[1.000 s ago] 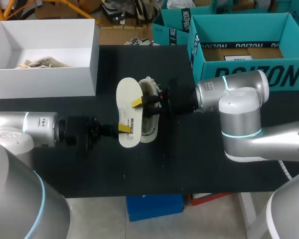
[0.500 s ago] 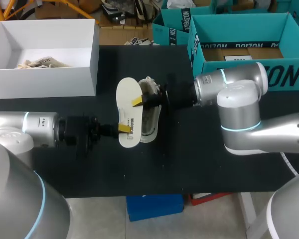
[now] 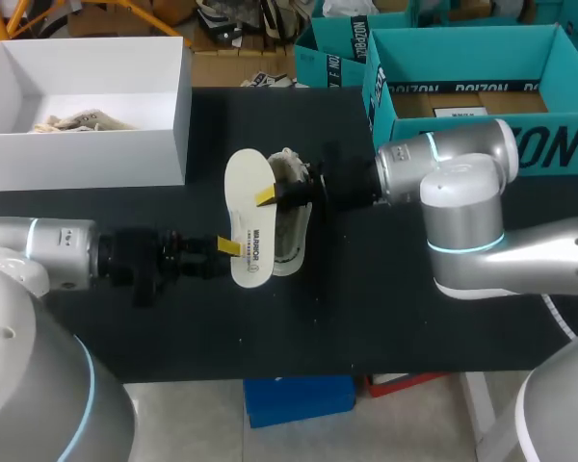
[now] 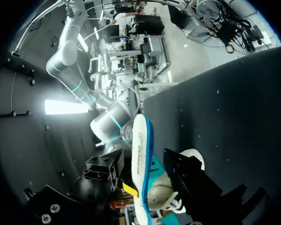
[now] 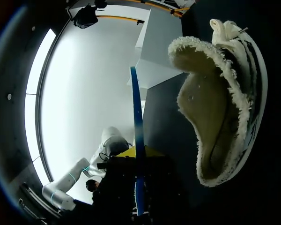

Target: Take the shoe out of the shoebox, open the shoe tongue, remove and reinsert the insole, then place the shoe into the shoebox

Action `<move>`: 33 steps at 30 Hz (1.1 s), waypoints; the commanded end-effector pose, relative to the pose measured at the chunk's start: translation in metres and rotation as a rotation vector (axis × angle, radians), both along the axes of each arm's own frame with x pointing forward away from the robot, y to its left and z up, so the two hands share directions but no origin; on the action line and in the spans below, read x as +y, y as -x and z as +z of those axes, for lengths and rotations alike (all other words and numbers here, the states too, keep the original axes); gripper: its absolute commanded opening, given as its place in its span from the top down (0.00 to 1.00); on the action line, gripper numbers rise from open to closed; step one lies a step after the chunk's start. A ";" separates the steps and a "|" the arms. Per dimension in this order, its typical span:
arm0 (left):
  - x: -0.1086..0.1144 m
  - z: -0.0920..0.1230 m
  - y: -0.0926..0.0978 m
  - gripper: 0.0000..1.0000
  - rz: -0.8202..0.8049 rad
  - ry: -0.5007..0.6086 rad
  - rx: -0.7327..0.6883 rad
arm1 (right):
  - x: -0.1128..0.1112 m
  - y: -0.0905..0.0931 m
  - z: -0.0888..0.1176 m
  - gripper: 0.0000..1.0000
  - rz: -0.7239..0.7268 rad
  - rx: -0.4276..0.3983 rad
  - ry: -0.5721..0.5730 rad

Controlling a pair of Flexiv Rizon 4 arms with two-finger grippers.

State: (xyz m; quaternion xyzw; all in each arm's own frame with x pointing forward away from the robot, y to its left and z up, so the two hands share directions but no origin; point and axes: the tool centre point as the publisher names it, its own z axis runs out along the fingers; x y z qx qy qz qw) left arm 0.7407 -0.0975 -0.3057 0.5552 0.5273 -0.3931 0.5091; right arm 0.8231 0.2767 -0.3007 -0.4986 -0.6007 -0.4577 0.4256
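Note:
A white insole (image 3: 248,217) is held roughly flat over the pale fleece-lined shoe (image 3: 292,229), which lies on the black table. My right gripper (image 3: 268,197) comes in from the right and is shut on the insole's upper part. In the right wrist view the insole's blue edge (image 5: 136,136) runs up from between that gripper's (image 5: 136,157) fingers, with the shoe (image 5: 215,117) beside it. My left gripper (image 3: 228,247) is at the insole's lower end, open. In the left wrist view the insole (image 4: 139,154) lies against one yellow fingertip (image 4: 129,188), and the other finger stands apart.
A white shoebox (image 3: 87,154) with crumpled paper (image 3: 77,122) inside stands at the back left. Teal boxes (image 3: 482,144) sit at the back right, close behind my right arm. The black table (image 3: 347,318) stretches to the front edge.
My right gripper closed on the insole's upper part. My left gripper then opened, let go of the lower end, and its arm drew back a little to the left.

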 end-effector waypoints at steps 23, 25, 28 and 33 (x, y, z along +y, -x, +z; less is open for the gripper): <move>0.038 0.116 0.048 0.00 0.179 -0.896 -0.109 | 0.001 0.000 -0.001 1.00 -0.001 0.000 0.000; 0.032 0.117 0.045 0.00 0.177 -0.930 -0.109 | 0.001 0.000 -0.001 1.00 -0.001 0.000 0.000; 0.023 0.118 0.039 0.00 0.182 -0.991 -0.114 | 0.001 0.000 -0.001 1.00 -0.001 0.000 0.000; 0.006 0.117 0.031 0.00 0.173 -1.033 -0.114 | 0.001 0.000 -0.001 1.00 -0.001 0.000 0.000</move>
